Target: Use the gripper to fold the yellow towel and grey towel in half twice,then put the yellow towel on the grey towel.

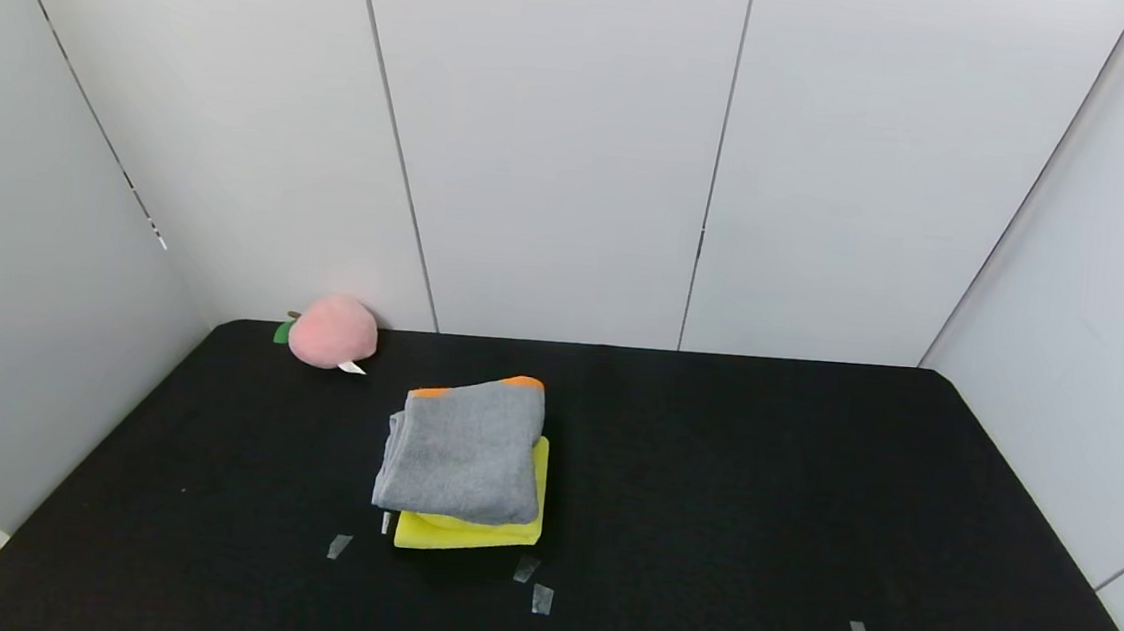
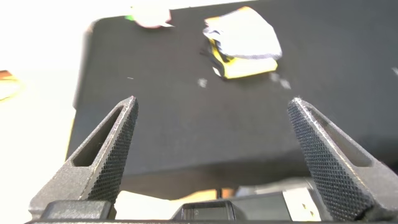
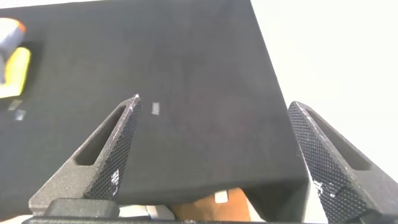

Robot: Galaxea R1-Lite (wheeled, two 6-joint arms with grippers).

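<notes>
Near the desk's middle, stack: the grey towel (image 1: 466,453) lies folded on top of the yellow towel (image 1: 465,534), the reverse of the order the task names.
Grey towel: a thick folded bundle; orange edging shows only at its far corners; the rest of its banded end is folded out of sight.
Yellow towel: mostly covered; only a strip along the near edge and the right side shows.
Desk (image 1: 759,492): black cloth surface; its near edge is cut off in the head view.
Tape marks (image 1: 540,595): small pale scraps just in front of the stack and one farther right.
Pink plush peach (image 1: 332,332): far left corner, against the wall, well apart from the towels.
Left gripper (image 2: 211,109): jaws spread wide and holding nothing, back from the desk's near edge, not seen from the head.
Right gripper (image 3: 214,106): jaws likewise released and bare, off the near right side; towels barely enter its view.
</notes>
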